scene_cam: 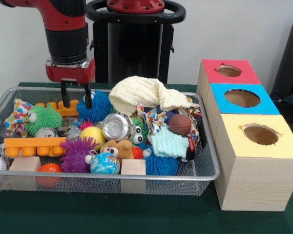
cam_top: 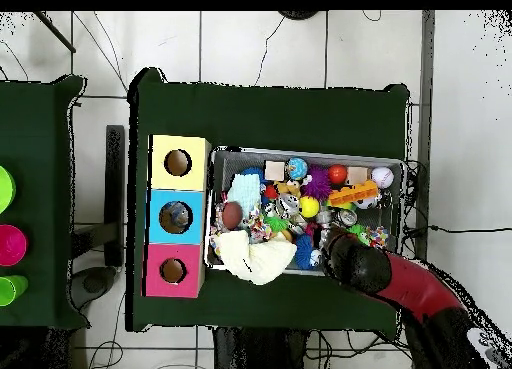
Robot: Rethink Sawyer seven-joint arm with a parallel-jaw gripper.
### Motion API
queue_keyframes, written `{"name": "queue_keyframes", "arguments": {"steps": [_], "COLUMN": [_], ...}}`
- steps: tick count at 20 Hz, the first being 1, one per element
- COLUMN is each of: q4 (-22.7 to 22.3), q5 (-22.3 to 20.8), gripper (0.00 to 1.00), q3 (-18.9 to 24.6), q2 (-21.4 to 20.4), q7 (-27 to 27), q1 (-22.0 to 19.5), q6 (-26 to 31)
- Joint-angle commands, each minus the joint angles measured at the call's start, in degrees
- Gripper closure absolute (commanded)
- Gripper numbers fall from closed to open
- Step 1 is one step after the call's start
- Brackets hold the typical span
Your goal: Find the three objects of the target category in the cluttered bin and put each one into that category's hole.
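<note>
Bin (scene_cam: 205,173) brimming with toys; hand (scene_cam: 76,101) hovering spread, empty, over orange brick (scene_cam: 63,108), probing for targets.

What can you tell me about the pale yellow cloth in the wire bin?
The pale yellow cloth looks soft and ribbed, like knitted fabric. It lies crumpled in a heap at the back of the bin, the tallest thing in the pile, draped over the toys beneath. One end trails toward the boxes' side. The gripper hangs apart from it.
</note>
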State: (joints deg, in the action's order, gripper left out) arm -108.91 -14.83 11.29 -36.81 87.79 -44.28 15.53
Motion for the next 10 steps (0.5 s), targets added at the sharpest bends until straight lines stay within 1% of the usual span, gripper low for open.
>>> {"name": "queue_keyframes", "arguments": {"steps": [1, 6, 10], "q4": [3.9, 4.8, 4.3], "q5": [-4.6, -6.1, -7.6], "gripper": [0.00, 0.00, 0.00], "q3": [5.8, 5.8, 5.5], "q2": [3.6, 5.4, 6.6], "q7": [-1.8, -0.8, 0.3], "q1": [-0.1, -0.3, -0.6], "q6": [0.8, -1.1, -3.1]}}
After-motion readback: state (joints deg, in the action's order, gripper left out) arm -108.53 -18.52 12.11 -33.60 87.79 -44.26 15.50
